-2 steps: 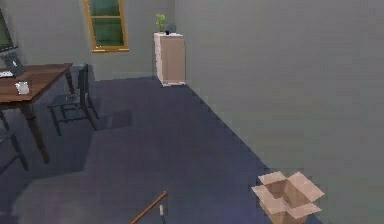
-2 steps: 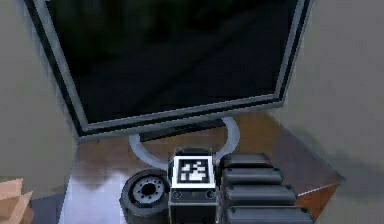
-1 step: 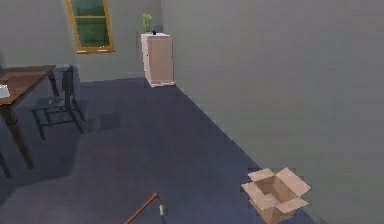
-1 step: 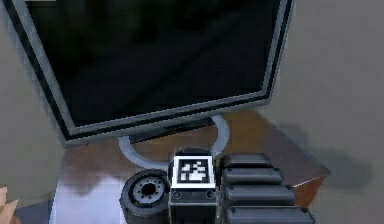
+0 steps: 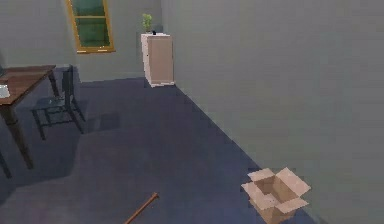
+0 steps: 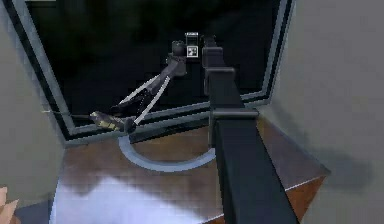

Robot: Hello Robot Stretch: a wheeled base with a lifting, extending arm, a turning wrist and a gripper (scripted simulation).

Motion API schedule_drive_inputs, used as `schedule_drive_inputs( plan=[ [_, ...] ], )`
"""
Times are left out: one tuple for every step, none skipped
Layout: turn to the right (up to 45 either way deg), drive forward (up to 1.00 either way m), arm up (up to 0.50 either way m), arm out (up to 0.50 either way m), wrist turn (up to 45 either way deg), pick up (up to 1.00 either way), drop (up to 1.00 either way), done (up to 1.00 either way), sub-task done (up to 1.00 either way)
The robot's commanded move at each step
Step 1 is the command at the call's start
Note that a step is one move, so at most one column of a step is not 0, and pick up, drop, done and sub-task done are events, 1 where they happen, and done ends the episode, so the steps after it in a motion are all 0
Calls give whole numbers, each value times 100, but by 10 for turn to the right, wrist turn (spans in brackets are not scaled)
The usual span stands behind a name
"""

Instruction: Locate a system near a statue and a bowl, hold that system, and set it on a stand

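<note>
In the arm side view my arm (image 6: 235, 130) rises as a dark bar over a brown stand (image 6: 295, 165). The gripper (image 6: 118, 120) reaches down to the left from its dark body (image 6: 178, 60). A small dark and yellowish thing (image 6: 101, 119) lies at the fingertips, near the stand's back edge. I cannot tell whether the gripper holds anything. Behind it stands a large black screen (image 6: 120, 50) in a grey frame, on a curved grey foot (image 6: 165, 160).
In the forward view a dark blue floor (image 5: 150, 150) runs between a wooden table (image 5: 25, 85) with a chair (image 5: 62, 100) on the left and a grey wall on the right. A white cabinet (image 5: 157, 58) with a plant stands far back. An open cardboard box (image 5: 276, 193) and a stick (image 5: 142, 208) lie near.
</note>
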Motion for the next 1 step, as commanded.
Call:
schedule_drive_inputs(
  plan=[
    [0,0,0,0,450,0,0,0,0]
  ],
)
